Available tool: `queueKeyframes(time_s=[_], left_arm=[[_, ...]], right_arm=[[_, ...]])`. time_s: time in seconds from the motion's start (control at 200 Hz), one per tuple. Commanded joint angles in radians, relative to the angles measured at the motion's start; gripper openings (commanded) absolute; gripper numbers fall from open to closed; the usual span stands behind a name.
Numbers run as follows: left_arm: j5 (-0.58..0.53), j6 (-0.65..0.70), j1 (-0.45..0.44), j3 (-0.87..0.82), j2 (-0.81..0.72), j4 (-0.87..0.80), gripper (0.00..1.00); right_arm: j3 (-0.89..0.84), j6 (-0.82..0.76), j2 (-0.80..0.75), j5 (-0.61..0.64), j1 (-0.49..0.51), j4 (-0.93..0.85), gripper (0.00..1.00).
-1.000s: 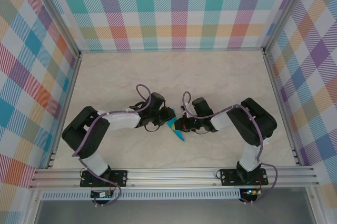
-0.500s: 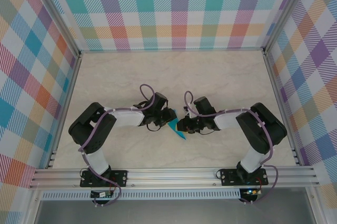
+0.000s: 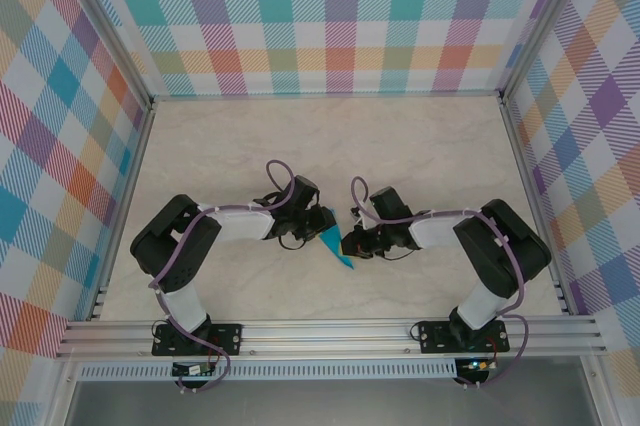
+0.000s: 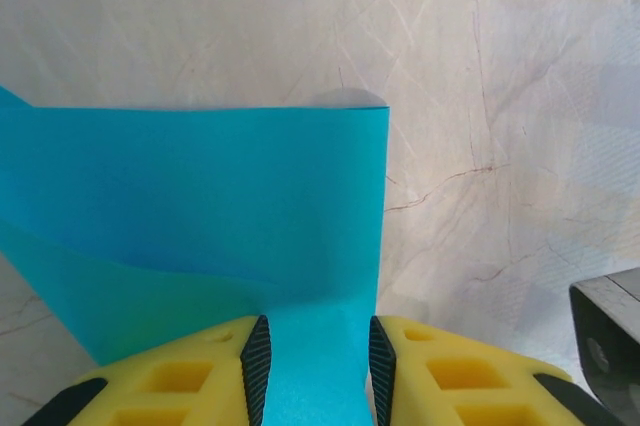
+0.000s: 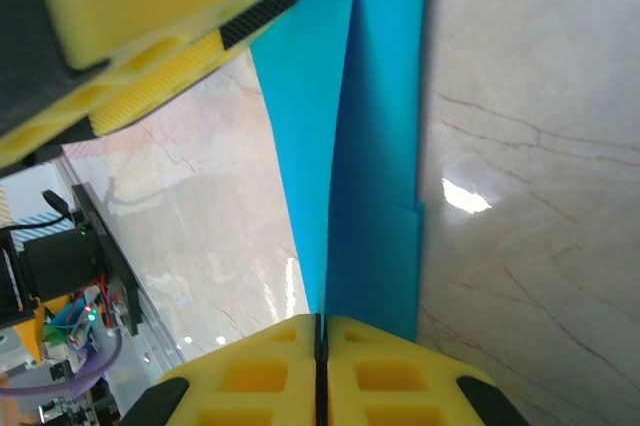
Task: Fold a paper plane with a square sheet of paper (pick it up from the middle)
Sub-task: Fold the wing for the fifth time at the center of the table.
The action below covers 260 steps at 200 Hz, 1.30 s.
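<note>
Only the right gripper holds the teal-blue paper [image 3: 335, 245], which is near the middle of the table [image 3: 420, 146], a little toward the near edge, between the two arms. The left gripper [image 3: 321, 230] comes to it from the left. In the left wrist view its yellow fingers [image 4: 450, 371] stand partly apart, and the paper [image 4: 200, 196] lies beneath the open gap between the black pads, so it is not clamped there. The right gripper [image 3: 350, 242] comes from the right. In the right wrist view its fingers [image 5: 400, 376] are pressed fully together, with only a thin line between them, and they pinch the edge of the folded paper [image 5: 340, 146]. Two layers of paper meet at this pinch.
</note>
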Motion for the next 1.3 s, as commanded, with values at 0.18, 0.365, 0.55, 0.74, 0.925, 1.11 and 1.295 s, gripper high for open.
queueKeyframes(time_s=[0.18,0.365,0.55,0.74,0.925,1.11,1.295], left_arm=[[-0.003,0.010,-0.011,0.026,0.036,-0.067,0.34],[-0.001,0.009,-0.012,0.029,0.036,-0.069,0.34],[0.002,0.011,-0.013,0.024,0.036,-0.068,0.34],[0.006,0.014,-0.015,0.026,0.035,-0.067,0.34],[0.008,0.015,-0.016,0.025,0.036,-0.068,0.34],[0.011,0.015,-0.019,0.028,0.039,-0.069,0.34],[0.007,0.016,-0.019,0.034,0.044,-0.081,0.34]], right_arm=[[-0.011,-0.108,0.084,-0.043,0.007,-0.133,0.08],[0.014,-0.091,-0.008,-0.030,0.007,-0.206,0.14],[0.043,-0.080,-0.080,0.002,0.005,-0.270,0.18],[0.050,-0.061,-0.090,0.022,0.005,-0.282,0.19],[0.054,-0.047,-0.126,0.032,-0.001,-0.281,0.20],[0.064,-0.051,-0.115,0.011,-0.005,-0.271,0.15],[0.034,-0.074,-0.095,-0.041,-0.006,-0.237,0.02]])
